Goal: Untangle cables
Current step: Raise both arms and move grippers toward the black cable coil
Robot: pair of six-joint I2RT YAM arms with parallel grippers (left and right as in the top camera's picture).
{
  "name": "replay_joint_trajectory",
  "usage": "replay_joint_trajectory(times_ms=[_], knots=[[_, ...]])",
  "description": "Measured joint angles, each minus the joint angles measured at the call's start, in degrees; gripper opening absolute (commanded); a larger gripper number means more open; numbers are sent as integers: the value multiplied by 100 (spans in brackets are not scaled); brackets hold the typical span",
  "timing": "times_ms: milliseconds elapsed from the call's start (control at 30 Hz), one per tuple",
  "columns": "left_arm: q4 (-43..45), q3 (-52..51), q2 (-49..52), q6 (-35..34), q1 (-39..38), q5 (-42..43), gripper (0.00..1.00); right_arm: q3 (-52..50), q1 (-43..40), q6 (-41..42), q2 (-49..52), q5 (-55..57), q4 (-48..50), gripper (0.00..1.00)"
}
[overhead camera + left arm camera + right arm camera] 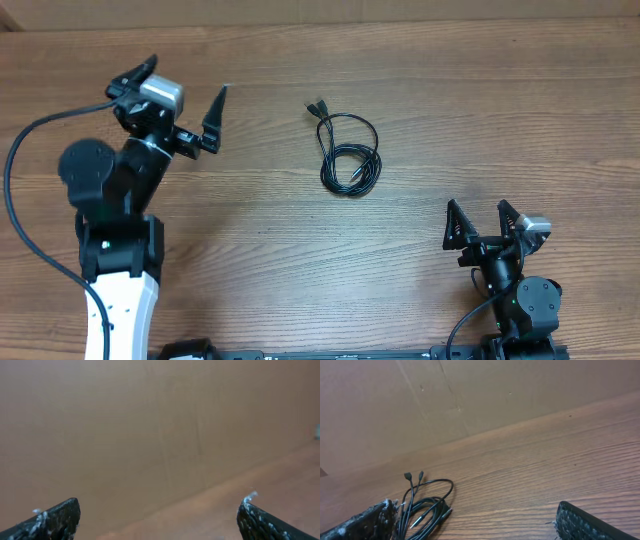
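Near the middle of the wooden worktop (400, 250), toward its far side, the cables (348, 150) lie as one loose black bundle of overlapping loops. Two plug ends stick out at the upper left of the bundle. Nothing touches the bundle, and it sits between the two arms, well apart from both.

The left claw (189, 76) is at the far left of the worktop with its two fingers spread wide and nothing between them. From the left wrist camera, only the dark fingertips (55, 520) show at the bottom corners, with a plain brown board (150, 420) and a strip of wood grain beyond; the cables do not appear in that view.

The right claw (477, 205) sits at the near right, also fully spread and holding nothing. Its wrist camera looks across the worktop at the cables (425, 505), which lie low on the left of that view, partly hidden behind the left-hand fingertip (365, 522). Two small plugs (408, 476) rise at the top of the loops there.

A thicker black wire (20, 200) curves beside the left arm.
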Motion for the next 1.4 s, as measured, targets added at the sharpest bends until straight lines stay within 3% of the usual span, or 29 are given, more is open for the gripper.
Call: replay_joint_trajectory(times_ms=[233, 367, 567, 833, 1000, 1233, 1400], knots=[[114, 59, 649, -2, -125, 306, 100, 2, 0, 44, 0, -278, 33, 100], [151, 66, 1003, -4, -343, 433, 99, 214, 0, 179, 55, -348, -514, 100], [-173, 297, 1285, -20, -503, 632, 100, 1965, 0, 208, 859, -339, -1440, 100], [-352, 450, 1327, -20, -560, 695, 100, 5320, -52, -278, 3891, -437, -3484, 100], [-446, 472, 1377, -20, -632, 691, 99, 6988, -411, -599, 6067, -1368, -4360, 100], [-826, 667, 1679, -15, -669, 688, 100, 7517, -649, -664, 8212, -2852, -4592, 100], [-1956, 1462, 2175, 44, -669, 684, 100, 7514, -649, -669, 8983, -3418, -4623, 100]])
